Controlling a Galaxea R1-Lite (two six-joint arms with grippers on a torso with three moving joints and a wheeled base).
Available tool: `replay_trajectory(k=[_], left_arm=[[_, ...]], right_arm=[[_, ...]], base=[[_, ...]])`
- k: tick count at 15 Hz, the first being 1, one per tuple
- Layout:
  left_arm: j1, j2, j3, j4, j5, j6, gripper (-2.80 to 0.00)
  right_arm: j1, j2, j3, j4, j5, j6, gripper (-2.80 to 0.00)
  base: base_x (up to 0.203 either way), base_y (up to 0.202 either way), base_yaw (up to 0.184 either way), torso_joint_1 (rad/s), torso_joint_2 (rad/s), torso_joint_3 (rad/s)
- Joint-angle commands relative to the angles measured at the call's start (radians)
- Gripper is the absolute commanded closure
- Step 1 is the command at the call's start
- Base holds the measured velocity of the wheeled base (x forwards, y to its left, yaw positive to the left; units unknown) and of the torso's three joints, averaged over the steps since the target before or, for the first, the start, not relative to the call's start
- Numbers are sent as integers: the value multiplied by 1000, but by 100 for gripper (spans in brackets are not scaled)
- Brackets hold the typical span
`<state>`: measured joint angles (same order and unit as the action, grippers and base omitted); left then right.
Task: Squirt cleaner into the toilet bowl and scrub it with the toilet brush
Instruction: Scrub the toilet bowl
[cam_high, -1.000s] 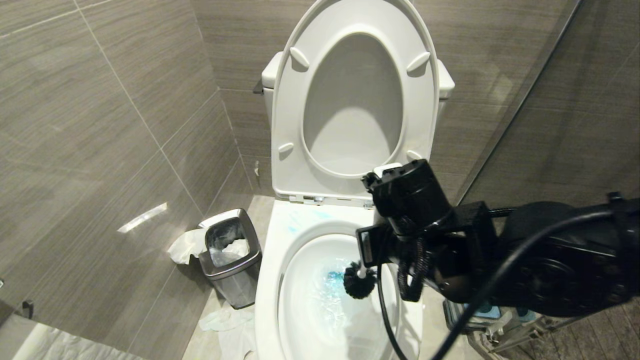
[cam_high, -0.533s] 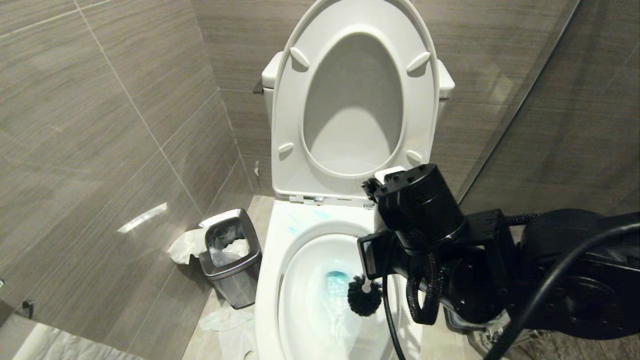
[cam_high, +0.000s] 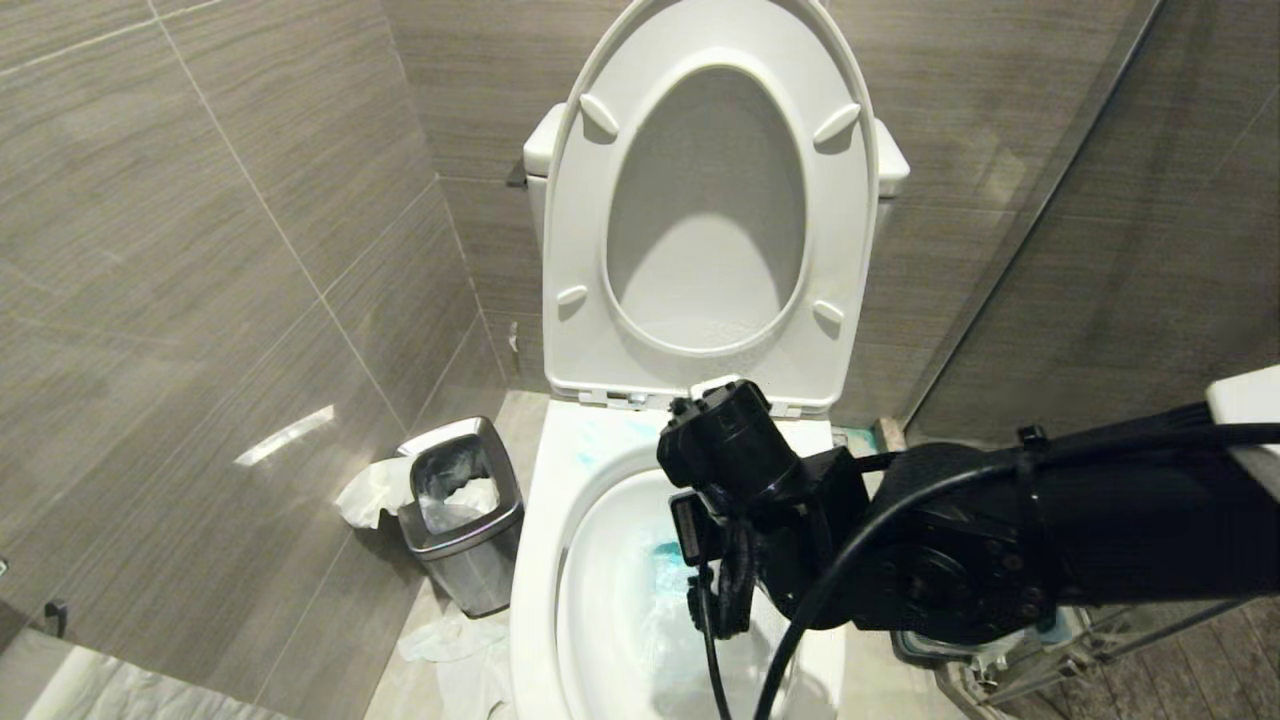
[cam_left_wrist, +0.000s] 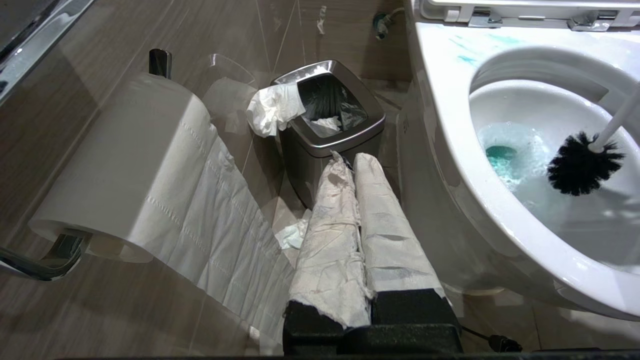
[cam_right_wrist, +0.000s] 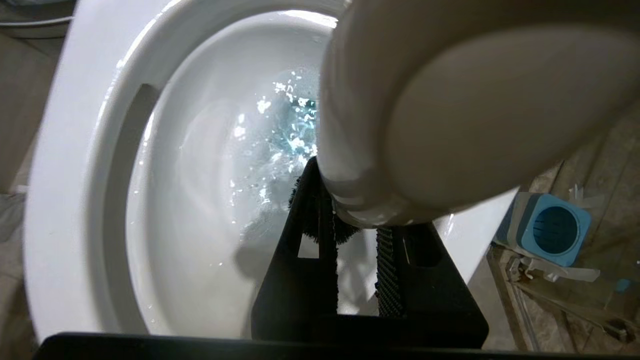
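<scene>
The toilet brush (cam_left_wrist: 582, 162) sat head-down inside the toilet bowl (cam_high: 545, 560), beside blue cleaner (cam_left_wrist: 501, 154) in the water. The right tool (cam_right_wrist: 356, 235) pinched its handle; the left tool (cam_left_wrist: 356, 200), near the waste bin (cam_left_wrist: 330, 127), was pressed together.

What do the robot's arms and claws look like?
The right arm is bulky glossy black, with black cables strapped along it. The right claw has flat black ribbed fingers. The left claw has long fingers wrapped in white paper.

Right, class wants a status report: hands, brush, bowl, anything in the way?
Right hand shut on toilet brush, bristles in toilet bowl. Cleaner tinting water blue. Left hand shut, idle beside waste bin. Nothing blocking.
</scene>
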<state>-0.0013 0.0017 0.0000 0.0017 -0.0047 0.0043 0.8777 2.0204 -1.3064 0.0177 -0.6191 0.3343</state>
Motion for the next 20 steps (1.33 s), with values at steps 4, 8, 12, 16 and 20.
replay_trajectory(k=[4,8,12,16,20], left_arm=[[0,0,0,0,0,0,0],[0,0,0,0,0,0,0],[0,0,0,0,0,0,0],[0,0,0,0,0,0,0],[0,0,0,0,0,0,0]], right_arm=[[-86,192,-163,2,-8,-3,0],[-121,283,-362,7,-10,-24,0],[-73,375,-554,40,-14,-29,0],[-6,417,-615,66,-10,-25,0],[43,311,-472,73,-11,-10,0]], base=[[0,0,0,0,0,0],[0,0,0,0,0,0],[0,0,0,0,0,0],[0,0,0,0,0,0],[0,0,0,0,0,0]])
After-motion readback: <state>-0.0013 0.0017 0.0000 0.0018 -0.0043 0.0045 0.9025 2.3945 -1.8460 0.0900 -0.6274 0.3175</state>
